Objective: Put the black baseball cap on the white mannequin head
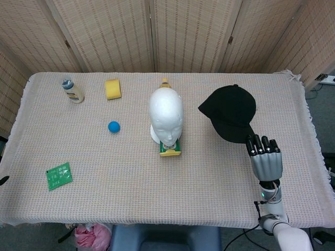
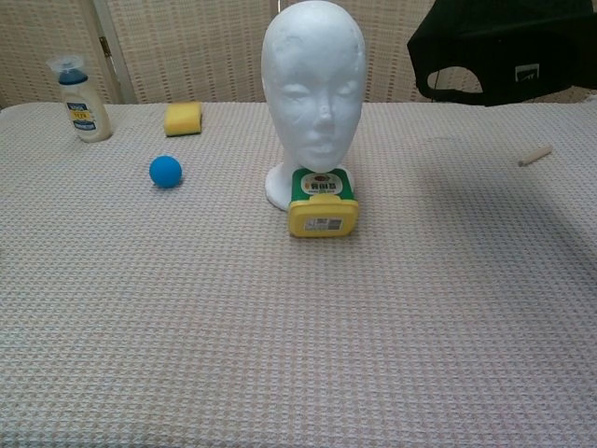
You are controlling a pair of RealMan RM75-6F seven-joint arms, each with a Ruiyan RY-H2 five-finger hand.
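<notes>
My right hand (image 1: 265, 157) pinches the brim of the black baseball cap (image 1: 231, 111) (it seems), holding it aloft at the frame's right, beside the white mannequin head (image 1: 166, 116) at centre.

Head view: high, looking down on whole table (image 1: 293, 104). Chest view: low, near, facing forward; both share mannequin head (image 1: 166, 116).

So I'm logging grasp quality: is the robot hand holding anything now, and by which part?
The right robot hand holds the black baseball cap by its brim, lifted clear of the table. Only the left hand's fingertips are in view.
</notes>
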